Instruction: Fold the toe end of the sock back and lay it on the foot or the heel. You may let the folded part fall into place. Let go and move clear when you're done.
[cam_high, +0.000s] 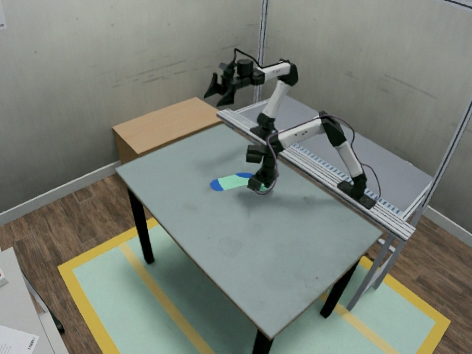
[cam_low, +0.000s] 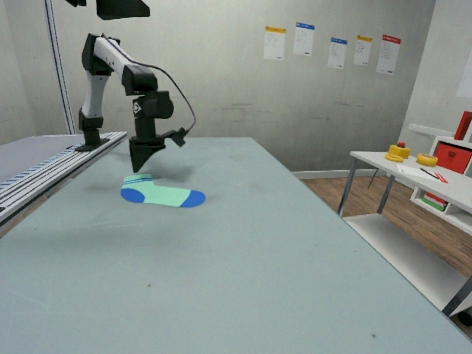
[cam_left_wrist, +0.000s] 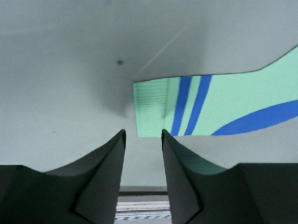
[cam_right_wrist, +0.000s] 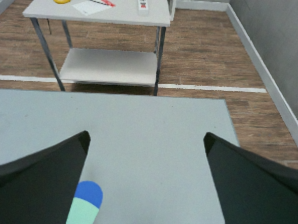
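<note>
The mint sock (cam_high: 231, 182) (cam_low: 167, 195) (cam_left_wrist: 232, 92) lies flat on the table. Its blue toe (cam_high: 216, 185) (cam_low: 194, 199) (cam_right_wrist: 90, 192) points away from the arms' rail, and its blue heel (cam_low: 132, 195) (cam_left_wrist: 265, 118) lies nearer the rail. My left gripper (cam_left_wrist: 143, 132) points down over the striped cuff (cam_low: 137, 178) (cam_left_wrist: 151, 107); it is partly open and empty, its tips just above the sock by the cuff's edge. Its tips are hidden in the top view. My right gripper (cam_high: 212, 100) (cam_right_wrist: 147, 134) is wide open and empty, raised high beyond the sock.
The grey table (cam_high: 240, 260) (cam_low: 240, 280) carries the sock. A metal rail (cam_high: 318, 178) with the arm bases runs along one long edge. A wooden cabinet (cam_high: 165, 125) stands by the table's far end. A white side table (cam_low: 440, 195) (cam_right_wrist: 115, 12) stands apart.
</note>
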